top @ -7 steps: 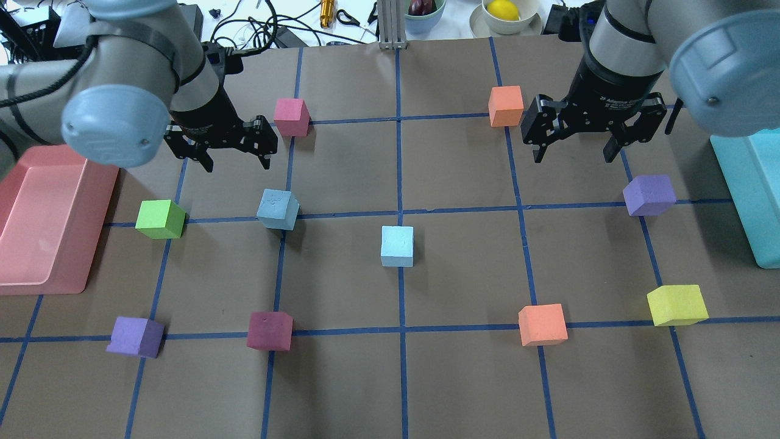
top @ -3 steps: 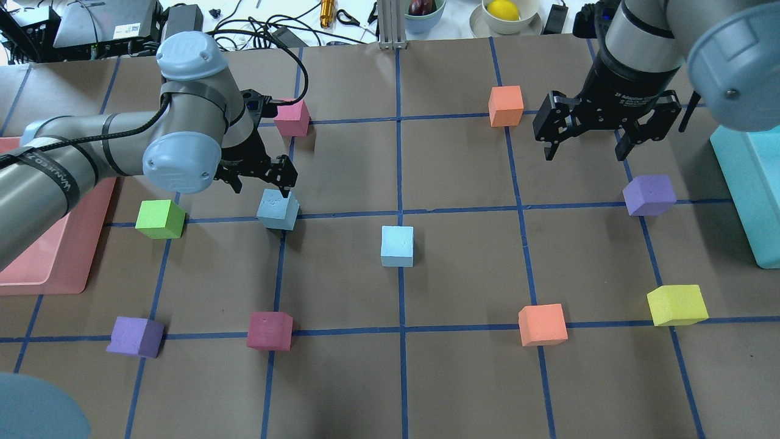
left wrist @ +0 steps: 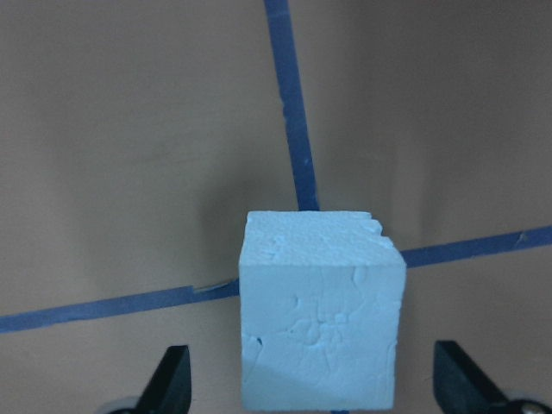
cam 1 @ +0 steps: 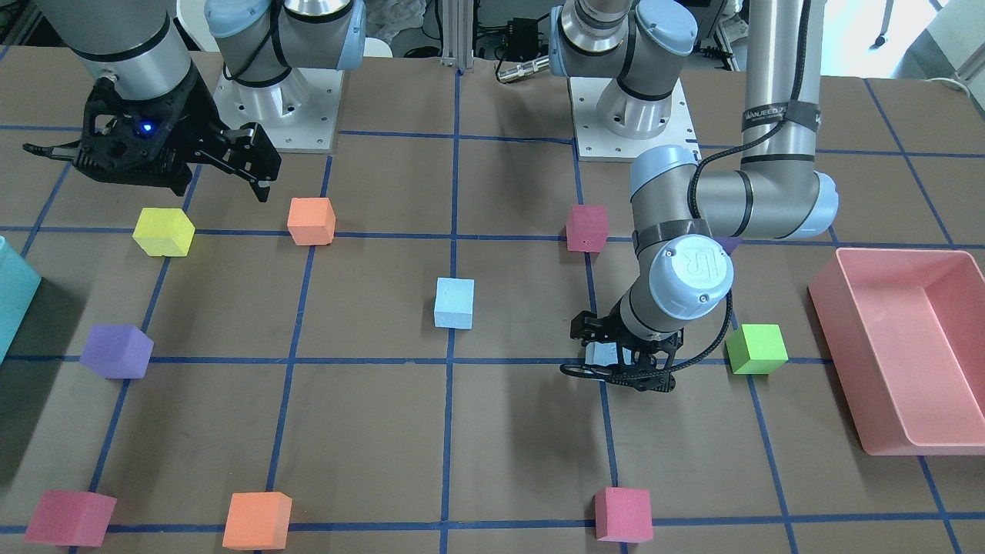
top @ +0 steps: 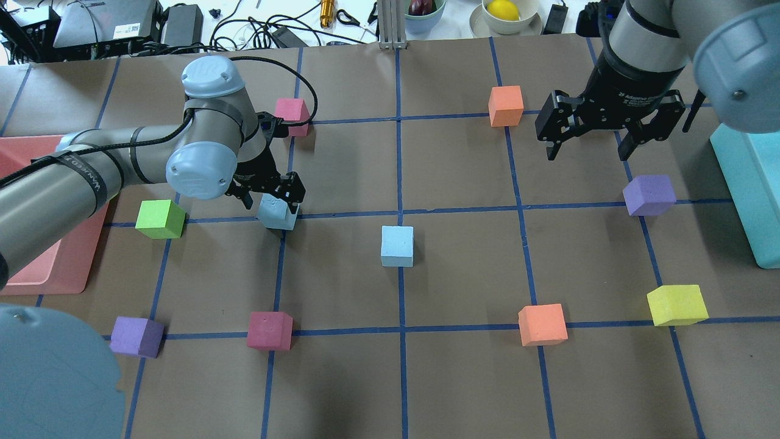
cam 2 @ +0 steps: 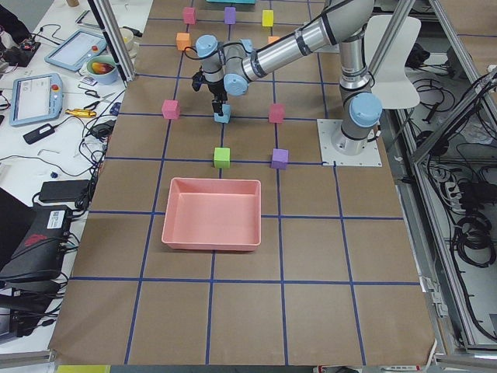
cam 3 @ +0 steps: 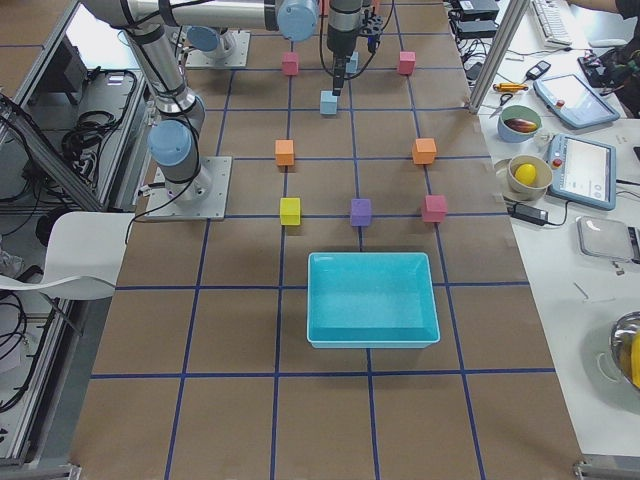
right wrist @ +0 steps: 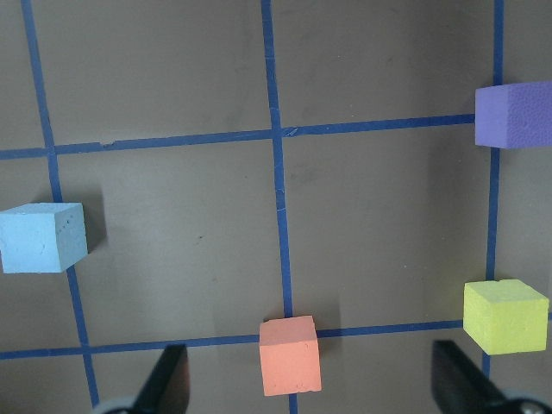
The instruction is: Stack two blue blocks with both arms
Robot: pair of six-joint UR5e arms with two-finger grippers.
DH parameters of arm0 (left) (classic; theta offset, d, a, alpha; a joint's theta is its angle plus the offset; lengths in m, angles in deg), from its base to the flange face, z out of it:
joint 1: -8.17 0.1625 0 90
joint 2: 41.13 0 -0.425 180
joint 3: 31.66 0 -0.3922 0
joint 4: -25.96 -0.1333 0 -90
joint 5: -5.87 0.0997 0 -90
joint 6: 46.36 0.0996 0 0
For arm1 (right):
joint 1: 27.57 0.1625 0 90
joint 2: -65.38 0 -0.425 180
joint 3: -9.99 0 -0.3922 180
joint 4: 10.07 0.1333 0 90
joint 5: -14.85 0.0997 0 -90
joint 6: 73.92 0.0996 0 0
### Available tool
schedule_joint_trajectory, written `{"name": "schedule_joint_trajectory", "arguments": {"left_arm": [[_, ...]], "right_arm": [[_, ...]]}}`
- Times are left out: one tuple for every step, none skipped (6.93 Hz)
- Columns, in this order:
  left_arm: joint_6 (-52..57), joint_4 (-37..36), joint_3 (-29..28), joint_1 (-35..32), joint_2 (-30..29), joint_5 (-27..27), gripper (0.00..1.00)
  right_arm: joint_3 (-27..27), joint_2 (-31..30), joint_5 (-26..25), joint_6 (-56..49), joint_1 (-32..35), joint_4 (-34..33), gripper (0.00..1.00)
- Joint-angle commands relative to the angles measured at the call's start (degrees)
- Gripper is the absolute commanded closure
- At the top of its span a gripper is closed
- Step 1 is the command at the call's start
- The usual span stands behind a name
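Since the left gripper (top: 272, 202) straddles the left blue block (left wrist: 319, 328) with its jaws spread wide, and the wrist view shows a finger standing clear of each side, you have a grasp lined up but not closed: it holds nothing. That block sits on a crossing of the blue tape grid (top: 399, 152), left of centre in the overhead frame. The second blue block (top: 397, 245) stands at the centre, well apart, presumably as the base of the stack. The right gripper (top: 588, 152) hangs at the upper right, wide open and empty, probably waiting clear. A cube has no long axis. The straddled one rests flat, twisted slightly off the tape lines, its flat sides facing the fingers.
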Motion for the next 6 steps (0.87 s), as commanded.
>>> {"name": "schedule_joint_trajectory", "arguments": {"left_arm": [[-0.1, -0.7, -0.2, 0.0, -1.0, -0.2, 0.75], [-0.1, -0.7, -0.4, 0.0, -0.6, -0.8, 0.92], [-0.6, -0.1, -0.7, -0.4, 0.5, -2.1, 0.95], [-1.9, 0.4, -0.9, -1.2, 2.2, -2.3, 0.95], [-3.2, 1.4, -1.3, -3.4, 4.1, -5.2, 0.95], [-7.8, 5.2, -3.2, -5.9, 5.8, -5.5, 0.95]], "right_arm": [[0.1, -0.2, 0.1, 0.1, 0.0, 1.0, 0.00], [0.1, -0.1, 0.0, 0.1, 0.0, 1.2, 0.00], [0.1, -0.1, 0.0, 0.1, 0.0, 1.1, 0.00], [0.1, 0.0, 0.0, 0.1, 0.0, 0.7, 0.00], [0.1, -0.1, 0.0, 0.1, 0.0, 0.8, 0.00], [0.1, -0.1, 0.0, 0.1, 0.0, 0.9, 0.00]]}}
